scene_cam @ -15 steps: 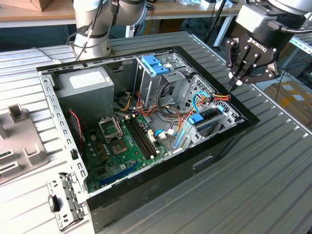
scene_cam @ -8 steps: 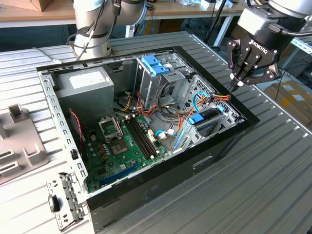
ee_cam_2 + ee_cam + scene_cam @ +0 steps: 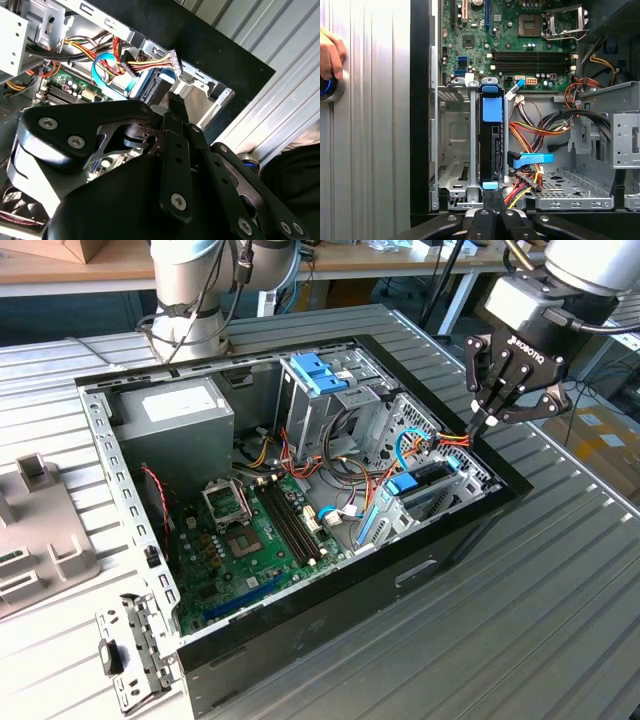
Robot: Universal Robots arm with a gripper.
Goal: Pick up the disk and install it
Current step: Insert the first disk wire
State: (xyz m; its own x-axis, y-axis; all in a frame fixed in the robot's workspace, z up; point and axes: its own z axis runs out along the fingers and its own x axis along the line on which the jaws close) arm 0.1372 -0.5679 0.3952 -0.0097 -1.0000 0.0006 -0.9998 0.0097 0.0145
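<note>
Disk (image 3: 490, 145): you see it seated on edge in the drive bay (image 3: 455, 150) of the case (image 3: 400, 570)
Hand (image 3: 487, 418): fingers pressed together, empty, just above the disk's outer end, in line with its long axis

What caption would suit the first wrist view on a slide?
Looking down into an open computer case: the disk stands on edge in its metal bay, the gripper just above the case edge.
</note>
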